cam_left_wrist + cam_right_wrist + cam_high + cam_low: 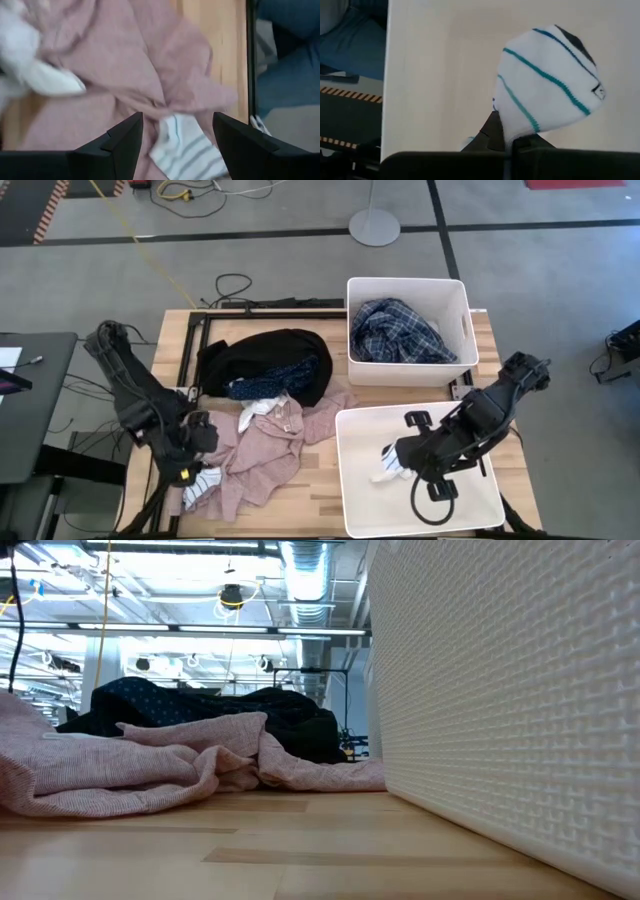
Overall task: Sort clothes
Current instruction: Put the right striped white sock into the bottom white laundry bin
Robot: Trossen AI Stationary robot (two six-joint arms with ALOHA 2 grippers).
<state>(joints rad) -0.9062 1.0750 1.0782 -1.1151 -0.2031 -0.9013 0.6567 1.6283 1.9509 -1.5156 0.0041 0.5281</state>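
Observation:
My right gripper (402, 460) hangs over the near white bin (345, 490) and is shut on a white sock with teal and blue stripes (545, 80). My left gripper (177, 117) is open at the table's near left, well above a grey-striped white sock (182, 147) that lies partly under the edge of the pink garment (265, 445). A white sock (45, 75) lies on the pink garment. The black garment (265, 355), with the navy dotted one (265, 385) on it, lies behind the pink one. The plaid shirt (400, 330) lies in the far bin (408, 282). My right gripper pinches one end of the striped sock (512, 131) between its two shut fingers. The rest of the sock stands out beyond the fingertips, over the bin's floor. Whether it touches the floor cannot be told.
The two white bins fill the table's right half; the near bin's wall (500, 690) stands close beside the pink garment (150, 765). Bare wood shows along the near edge between garment and bin. A black metal frame (190, 330) lies at the far left.

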